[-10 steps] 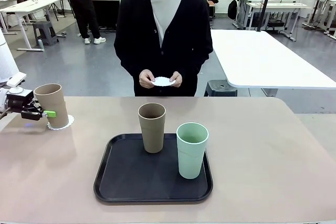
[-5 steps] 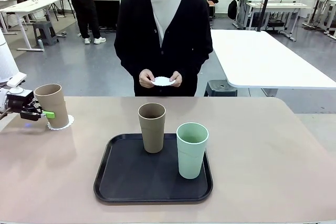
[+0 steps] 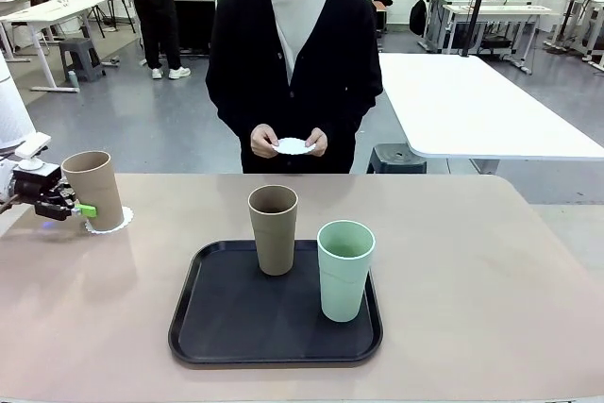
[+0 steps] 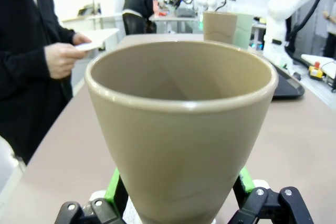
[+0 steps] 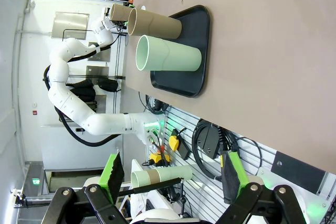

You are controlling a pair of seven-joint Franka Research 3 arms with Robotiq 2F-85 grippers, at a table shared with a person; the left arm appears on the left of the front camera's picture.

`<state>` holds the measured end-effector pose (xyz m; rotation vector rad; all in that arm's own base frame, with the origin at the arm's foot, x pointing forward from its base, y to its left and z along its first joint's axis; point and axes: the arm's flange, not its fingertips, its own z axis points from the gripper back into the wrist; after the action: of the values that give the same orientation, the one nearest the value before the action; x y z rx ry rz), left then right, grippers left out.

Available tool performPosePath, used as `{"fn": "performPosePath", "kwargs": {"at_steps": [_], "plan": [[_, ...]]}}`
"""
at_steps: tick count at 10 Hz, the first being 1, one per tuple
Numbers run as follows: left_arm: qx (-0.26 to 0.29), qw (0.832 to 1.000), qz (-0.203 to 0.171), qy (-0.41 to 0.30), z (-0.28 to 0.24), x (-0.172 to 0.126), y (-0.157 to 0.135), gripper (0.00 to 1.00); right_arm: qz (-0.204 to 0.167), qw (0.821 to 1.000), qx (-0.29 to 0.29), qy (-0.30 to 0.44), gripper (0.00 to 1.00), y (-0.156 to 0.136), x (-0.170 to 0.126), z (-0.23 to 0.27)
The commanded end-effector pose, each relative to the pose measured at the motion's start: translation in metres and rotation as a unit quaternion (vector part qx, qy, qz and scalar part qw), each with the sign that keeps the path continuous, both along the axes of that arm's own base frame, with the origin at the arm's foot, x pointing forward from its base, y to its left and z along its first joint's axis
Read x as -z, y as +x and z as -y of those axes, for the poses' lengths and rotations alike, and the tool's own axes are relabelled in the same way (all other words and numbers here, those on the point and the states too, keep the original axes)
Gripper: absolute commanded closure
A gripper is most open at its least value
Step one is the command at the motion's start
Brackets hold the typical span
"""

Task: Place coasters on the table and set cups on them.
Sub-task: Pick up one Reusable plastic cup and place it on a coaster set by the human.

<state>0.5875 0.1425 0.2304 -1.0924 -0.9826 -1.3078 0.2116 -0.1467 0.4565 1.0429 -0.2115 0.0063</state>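
The wide beige table (image 3: pixel 491 261) has a matte top and rounded corners. Near its middle lies a black tray (image 3: pixel 217 327), also round-cornered, with a low raised rim. A person (image 3: pixel 294 63) in a dark cardigan stands at the far edge.

Two tall, tapered, handleless tumblers stand upright on the tray: a mint-green cup (image 3: pixel 345 271) to the front right and a tray-borne tan-brown cup (image 3: pixel 274 229) just behind and to its left. They stand close together but apart. A held tan-brown cup (image 3: pixel 94 191) sits far out on the robot's left of the table, well away from the tray. It stands upright, and its base is on a white lacy coaster (image 3: pixel 121 222) whose scalloped edge peeks out on the tray side.

The person's hands (image 3: pixel 266 143) hold a second coaster (image 3: pixel 293 146), a thin white doily, flat at waist height.

The front view gives the left gripper (image 3: pixel 85 208) side-on, with one green pad against the held cup's lower wall. The left wrist view looks into that cup's smooth, empty mouth and shows green pads (image 4: pixel 113 190) pressed against both sides of its narrow lower part, so the gripper is clamped on it.

In the right wrist view the table is rolled sideways. The right gripper (image 5: pixel 172 177) has its fingers spread wide with nothing between them, well apart from the tray and every cup.
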Motion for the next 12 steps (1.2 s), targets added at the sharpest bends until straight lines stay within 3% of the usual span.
{"fn": "performPosePath", "kwargs": {"at_steps": [1, 4, 12], "plan": [[0.008, 1.0, -0.013, 0.028, 0.0, 0.003, 0.007, 0.0, 0.01, 1.0, -0.002, 0.01, 0.0, 0.001, 0.0, -0.001], [0.017, 0.998, -0.006, 0.053, -0.003, 0.005, 0.008, 0.0, 0.01, 1.0, -0.002, 0.01, 0.0, 0.001, 0.0, -0.001], [0.005, 0.991, 0.03, 0.132, -0.034, -0.03, 0.004, 0.0, 0.01, 1.0, -0.002, 0.01, 0.0, 0.001, 0.0, -0.001]]}}
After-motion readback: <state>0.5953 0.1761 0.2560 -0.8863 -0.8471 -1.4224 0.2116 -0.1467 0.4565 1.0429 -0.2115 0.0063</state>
